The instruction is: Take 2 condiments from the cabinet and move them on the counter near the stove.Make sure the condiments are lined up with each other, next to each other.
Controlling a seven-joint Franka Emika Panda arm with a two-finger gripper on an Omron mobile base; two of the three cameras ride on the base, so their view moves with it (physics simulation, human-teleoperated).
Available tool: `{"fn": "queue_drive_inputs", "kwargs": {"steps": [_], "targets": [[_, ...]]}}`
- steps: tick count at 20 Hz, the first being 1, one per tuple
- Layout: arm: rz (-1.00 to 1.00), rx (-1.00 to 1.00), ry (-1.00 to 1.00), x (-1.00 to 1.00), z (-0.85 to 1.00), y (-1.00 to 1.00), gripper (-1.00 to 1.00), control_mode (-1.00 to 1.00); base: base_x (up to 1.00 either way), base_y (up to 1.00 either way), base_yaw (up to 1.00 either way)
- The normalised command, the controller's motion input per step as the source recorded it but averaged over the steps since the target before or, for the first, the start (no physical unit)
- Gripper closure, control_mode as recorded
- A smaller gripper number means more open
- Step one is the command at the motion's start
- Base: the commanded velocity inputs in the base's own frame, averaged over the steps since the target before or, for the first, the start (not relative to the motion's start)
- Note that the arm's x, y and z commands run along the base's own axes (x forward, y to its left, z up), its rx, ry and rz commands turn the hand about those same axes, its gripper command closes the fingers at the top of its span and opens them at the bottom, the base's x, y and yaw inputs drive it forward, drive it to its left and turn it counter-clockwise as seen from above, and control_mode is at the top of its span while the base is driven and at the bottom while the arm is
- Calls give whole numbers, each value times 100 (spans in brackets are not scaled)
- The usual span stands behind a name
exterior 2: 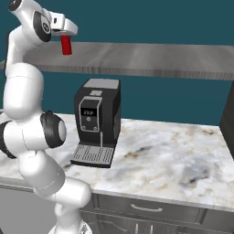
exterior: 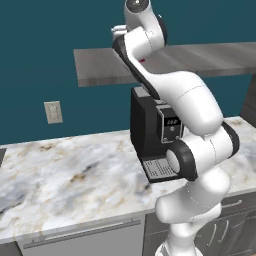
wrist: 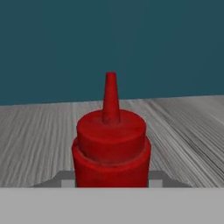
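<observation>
From the left base camera, a pale wall outlet [exterior: 53, 111] sits at about nine o'clock on the teal wall [exterior: 40, 60], above the long marble counter [exterior: 65, 170] that spreads across the lower half. Toward the centre the black coffee machine [exterior: 150, 135] stands on that counter, partly covered by the white arm [exterior: 192, 107], which climbs from five o'clock up to twelve o'clock where its wrist meets the grey wood-grain shelf [exterior: 210, 57]; a sliver of red shows just beside the arm at the shelf's surface. From the right base camera, the gripper [exterior 2: 66, 36] is at about eleven o'clock, set over the top of the red squeeze bottle [exterior 2: 66, 45], which stands upright on the left part of the shelf [exterior 2: 151, 57]. The coffee machine [exterior 2: 98, 121] stands below it, left of centre, on the marble [exterior 2: 173, 155], with a drawer handle [exterior 2: 146, 209] at six o'clock. In the hand camera the red squeeze bottle [wrist: 111, 148] rises at six o'clock, its pointed nozzle aimed at twelve o'clock, standing on the shelf boards [wrist: 39, 140] with the teal wall behind. Grey fingertips [wrist: 65, 178] flank the bottle's body close on both sides; whether they press on it I cannot tell.
</observation>
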Motion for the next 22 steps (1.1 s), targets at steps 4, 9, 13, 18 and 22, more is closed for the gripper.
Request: {"fn": "queue_drive_inputs", "kwargs": {"steps": [4, 9, 13, 18, 22], "targets": [[0, 5, -20, -74, 70, -18, 100, -100, 0, 0, 0], [0, 6, -23, -100, 98, -38, 100, -100, 0, 0, 0], [3, 1, -12, -100, 52, -43, 100, -100, 0, 0, 0], [7, 0, -1, -100, -6, -20, 100, -100, 0, 0, 0], [6, 0, 0, -100, -54, -2, 100, -100, 0, 0, 0]]}}
